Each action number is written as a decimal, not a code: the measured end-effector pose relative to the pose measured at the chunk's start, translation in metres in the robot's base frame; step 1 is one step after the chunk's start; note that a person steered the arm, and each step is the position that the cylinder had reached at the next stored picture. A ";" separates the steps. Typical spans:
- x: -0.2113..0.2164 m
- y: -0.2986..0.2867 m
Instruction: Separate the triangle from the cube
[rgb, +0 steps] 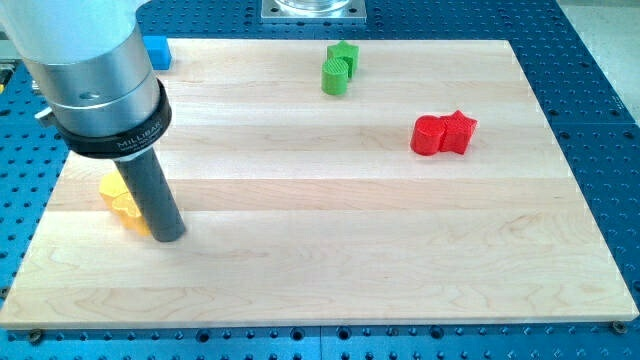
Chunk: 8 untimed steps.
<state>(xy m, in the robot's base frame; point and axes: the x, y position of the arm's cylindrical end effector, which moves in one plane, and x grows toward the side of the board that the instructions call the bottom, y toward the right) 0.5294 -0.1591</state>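
Observation:
My tip rests on the wooden board at the view's left. It touches the right side of a yellow block group, which the rod partly hides; the shapes of those blocks cannot be made out. A blue block sits at the board's top left corner, half hidden behind the arm's grey body. It looks like a cube, but its full shape is not visible. No triangle can be clearly made out.
A green star touches a second green block at the top middle. A red cylinder touches a red star at the right. A blue perforated table surrounds the board.

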 end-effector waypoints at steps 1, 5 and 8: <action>0.000 0.000; -0.129 0.005; -0.168 -0.123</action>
<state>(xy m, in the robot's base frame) 0.3619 -0.2817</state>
